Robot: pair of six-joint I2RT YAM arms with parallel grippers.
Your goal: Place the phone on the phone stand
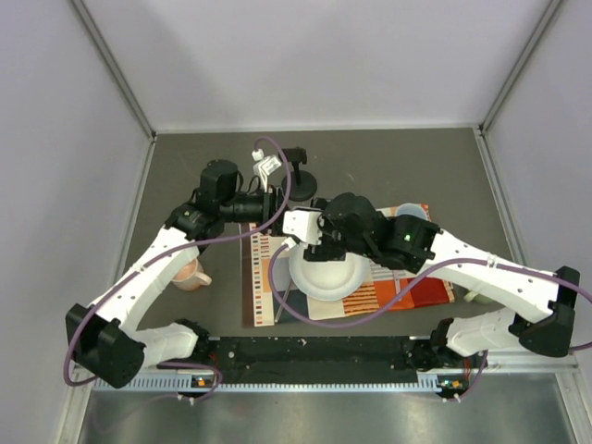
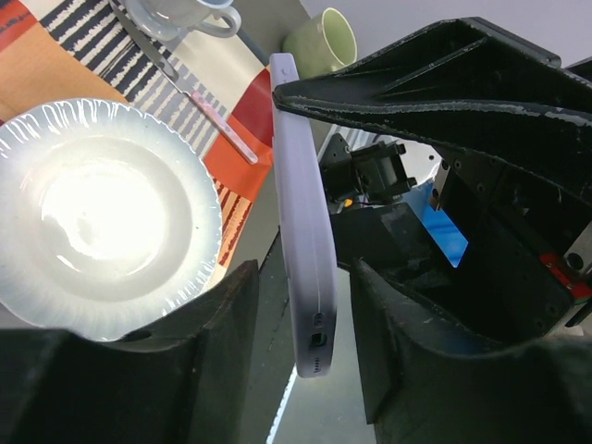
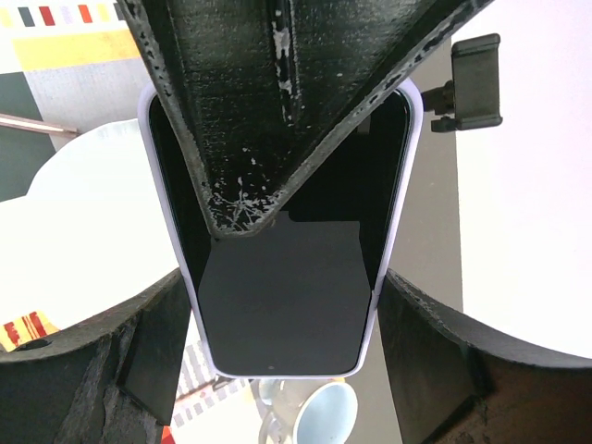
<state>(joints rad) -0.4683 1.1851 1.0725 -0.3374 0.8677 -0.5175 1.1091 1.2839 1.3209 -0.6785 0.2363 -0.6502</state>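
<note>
Mug (image 1: 191,275), pink, is seen at 9 o'clock of the striped mat (image 1: 258,298) in the top view. L gripper (image 2: 303,277) is set w/ jaws apart, one on each face of the phone (image 2: 301,185). Thin gaps are seen on both sides, so nothing is gripped by it. Phone is held off the table, edge-on to the L wrist cam, near the mat's 12 o'clock edge. Stand (image 1: 302,183) is found on bare table at 12 o'clock of the phone, apart from it. R gripper (image 3: 285,277) is clamped on the phone's long edges, screen toward its cam. Plate (image 1: 326,276) is set on the mat at 5 o'clock of the phone.
</note>
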